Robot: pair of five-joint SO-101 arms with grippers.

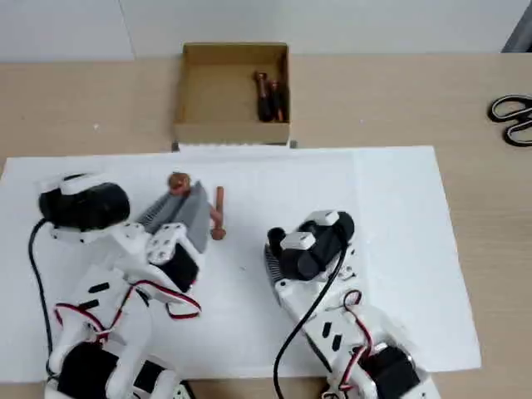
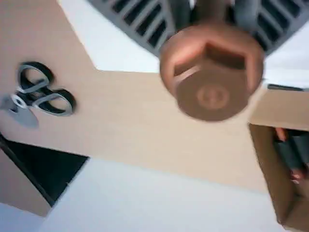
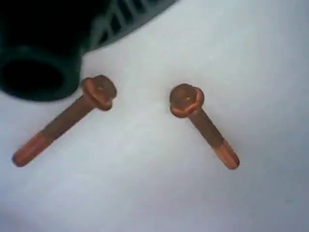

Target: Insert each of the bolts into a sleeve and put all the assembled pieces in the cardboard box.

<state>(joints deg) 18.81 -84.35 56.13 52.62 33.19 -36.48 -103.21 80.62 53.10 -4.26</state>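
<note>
**High view**
- left gripper (image 1: 184,196) – grey ribbed fingers pinch the held bolt (image 1: 178,181). Its flanged head stands out past the fingertips.
- loose bolt (image 1: 219,213) – lies flat on the paper sheet (image 1: 399,249), just beside the left gripper on the side toward the right gripper.
- right gripper (image 1: 273,249) – clamped on the black sleeve (image 1: 276,238), well apart from the left gripper.
- cardboard box (image 1: 193,91) – stands on the table (image 1: 83,100) beyond the left gripper's tip, past the sheet's far edge. The assembled pieces (image 1: 268,96) lie inside, near the wall on the right gripper's side.
- scissors (image 1: 513,119) – on the bare table, well away from both grippers.

**Left wrist view**
- The held bolt (image 2: 212,77) shows its hexagonal flanged head end-on, with its shank running back between the ribbed fingers (image 2: 130,14).
- The cardboard box (image 2: 270,150) sits beyond the fingertips.
- The scissors (image 2: 41,94) lie far off to one side.

**Right wrist view**
- The sleeve (image 3: 34,72) turns its open end toward the camera, with one ribbed finger (image 3: 125,19) beside it.
- bolt by the sleeve (image 3: 63,121) – flat on the sheet beneath the gripper, its head just beside the sleeve's mouth.
- second bolt (image 3: 203,123) – flat on the sheet, apart from the first, with its shank angled the other way.
</note>
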